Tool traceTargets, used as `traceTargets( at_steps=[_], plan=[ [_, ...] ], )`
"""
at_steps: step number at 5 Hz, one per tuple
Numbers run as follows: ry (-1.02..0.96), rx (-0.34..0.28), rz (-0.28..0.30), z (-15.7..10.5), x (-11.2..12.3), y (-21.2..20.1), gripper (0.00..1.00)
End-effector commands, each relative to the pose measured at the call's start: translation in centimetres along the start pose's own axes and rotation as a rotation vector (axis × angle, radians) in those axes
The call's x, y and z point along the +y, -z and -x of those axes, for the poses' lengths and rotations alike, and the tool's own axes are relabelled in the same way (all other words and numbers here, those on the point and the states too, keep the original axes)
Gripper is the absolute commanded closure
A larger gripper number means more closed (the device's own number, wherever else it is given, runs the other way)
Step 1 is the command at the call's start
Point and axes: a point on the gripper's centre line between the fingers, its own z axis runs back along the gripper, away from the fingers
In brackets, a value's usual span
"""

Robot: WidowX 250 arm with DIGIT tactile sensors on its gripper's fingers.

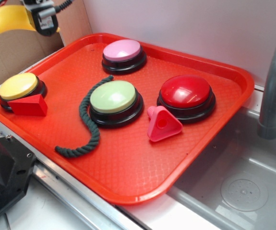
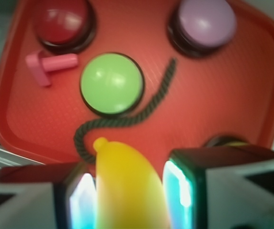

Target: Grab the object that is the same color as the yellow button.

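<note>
Wrist view was blurred throughout. Yellow button (image 2: pixel 225 141) mostly hidden behind right finger; banana (image 2: pixel 127 186) base cut off by bottom edge. Exterior: gripper (image 1: pixel 44 19) cropped at top, grip probably closed.

A: Where is bare floor on the tray (image 1: pixel 214 139)?
B: Lower middle of the exterior frame, below the pink triangle (image 1: pixel 163 124). At center the dark rope (image 1: pixel 87 122) curls against the green button (image 1: pixel 114 101), blocking that side.
</note>
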Motion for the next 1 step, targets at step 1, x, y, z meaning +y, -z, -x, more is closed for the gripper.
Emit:
traceTargets(
  at_steps=[1],
  plan=[
    [-0.192,-0.06,-0.039,0.5,-0.88,-1.6,1.0]
  ],
)
